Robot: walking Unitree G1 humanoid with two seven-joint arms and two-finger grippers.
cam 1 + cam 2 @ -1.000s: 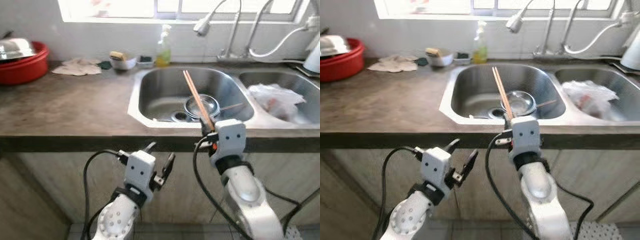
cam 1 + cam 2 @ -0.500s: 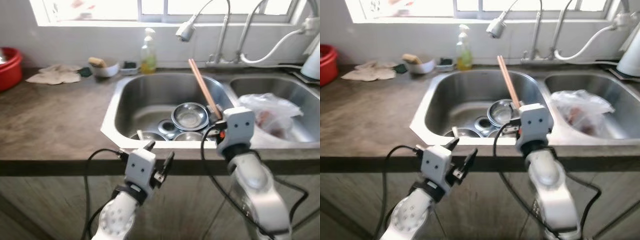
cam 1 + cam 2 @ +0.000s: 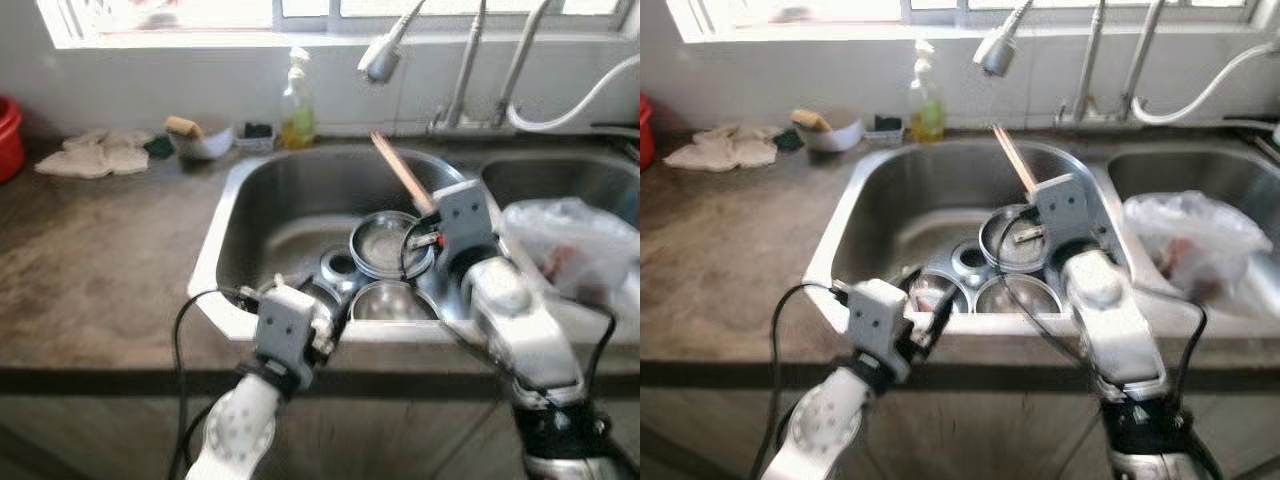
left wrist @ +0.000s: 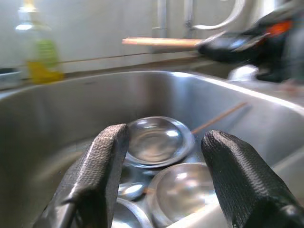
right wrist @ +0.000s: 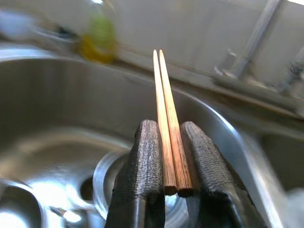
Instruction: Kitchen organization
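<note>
Left sink basin [image 3: 290, 200]: we note steel bowls [image 3: 385, 245] stacked around its drain. Right gripper [image 5: 173, 180], above the basin's right side, clenched on a pair of wooden chopsticks [image 5: 166, 118] pointing toward the back wall. Left gripper [image 4: 166, 166], at the basin's front rim, fingers [image 4: 102, 175] spread, grasping nothing

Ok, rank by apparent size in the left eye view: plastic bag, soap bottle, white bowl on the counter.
1. plastic bag, clearly largest, though it sits nearer the camera.
2. soap bottle and white bowl look about alike, the bottle taller and the bowl wider; I won't rank them.
</note>
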